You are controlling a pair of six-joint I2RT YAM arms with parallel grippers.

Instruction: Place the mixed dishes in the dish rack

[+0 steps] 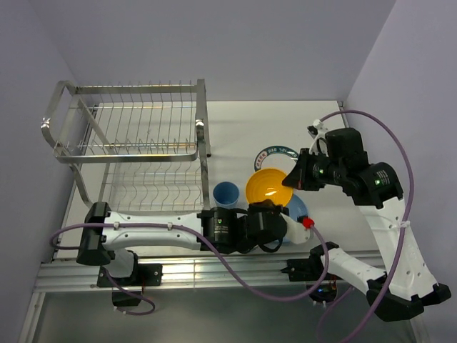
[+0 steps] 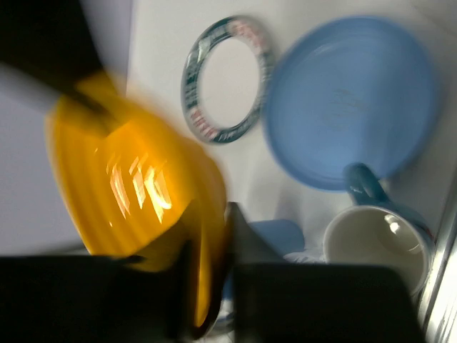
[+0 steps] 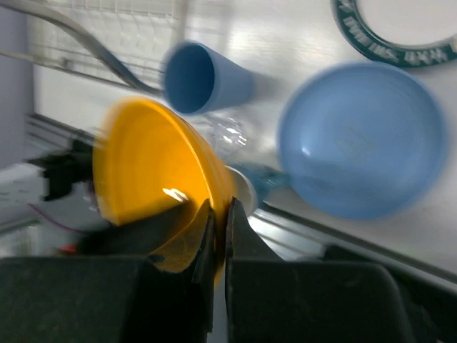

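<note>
One yellow bowl [image 1: 270, 184], rim tight in two claws: left claw [image 2: 211, 239], right claw [image 3: 220, 209].

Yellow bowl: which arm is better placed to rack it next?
Likely left. The left gripper clamps the yellow bowl and the dish rack stands on its side; the right gripper pinches it from farther away.

White table [image 1: 243, 128], matt top; lavender walls [image 1: 214, 43] on three sides; grooved aluminium rail [image 1: 214, 275] along the near edge.
</note>
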